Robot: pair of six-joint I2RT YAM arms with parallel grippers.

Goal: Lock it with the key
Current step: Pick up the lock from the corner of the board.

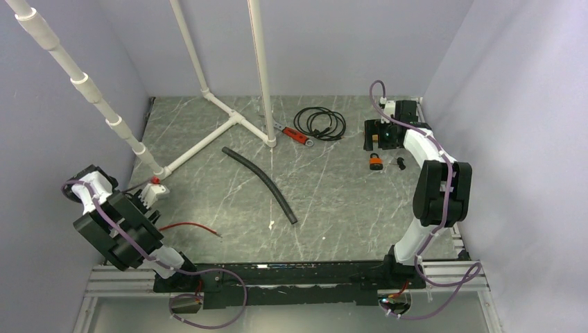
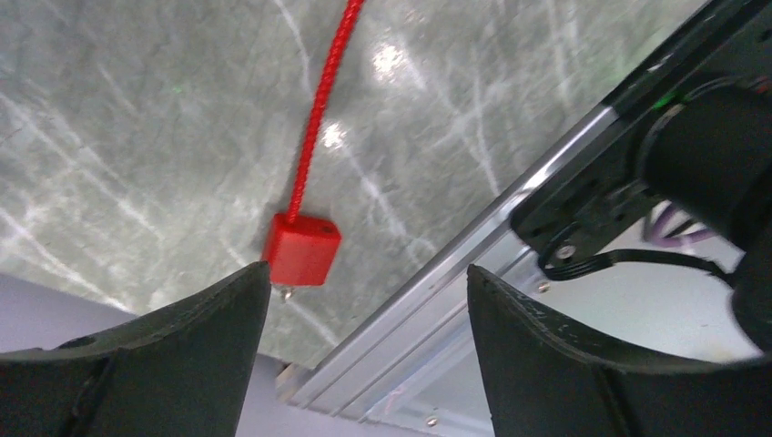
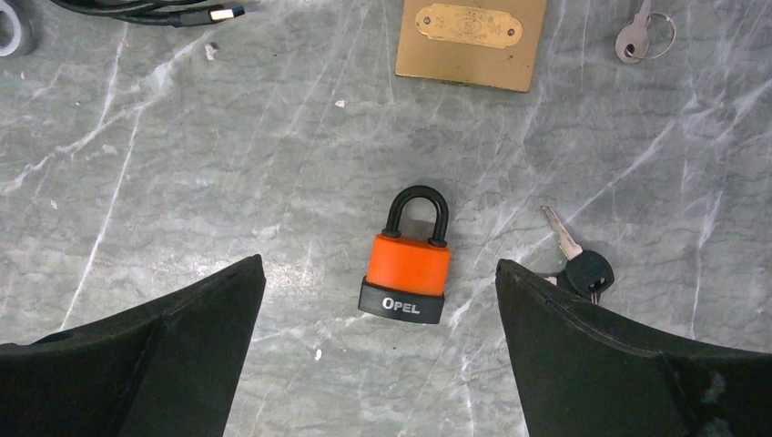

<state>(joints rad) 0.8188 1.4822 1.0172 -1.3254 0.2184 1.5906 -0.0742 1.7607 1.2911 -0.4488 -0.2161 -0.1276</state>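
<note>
- Orange in the body and black at the bottom, the padlock lies flat on the grey marbled desk. In the top view it is in the far right part of the desk. Its shackle points toward a brass plate.
- Both legs of the shackle seem to sit in the body, but we cannot tell whether it is locked.
- The key with the black head lies just beside the padlock on one side, apart from it. It is not in the keyhole.
- The right end effector hangs above the padlock. Its fingers stand wide apart, one on each side in the wrist view, and it has hold of nothing.
- The left end effector is at the near left corner, well apart from the padlock. Its fingers are also spread, with nothing between them.
- A red block on a red cord lies under it, close to one finger. We cannot tell if they touch.
- A small silver key on a ring lies near the brass plate. We judge it is not the one for this padlock, but we are not sure.
- In our judgement the task is at its beginning, because no step shows as done.
- What is left is to pick up the key, put it into the keyhole and turn it, probably with the padlock held steady.
</note>
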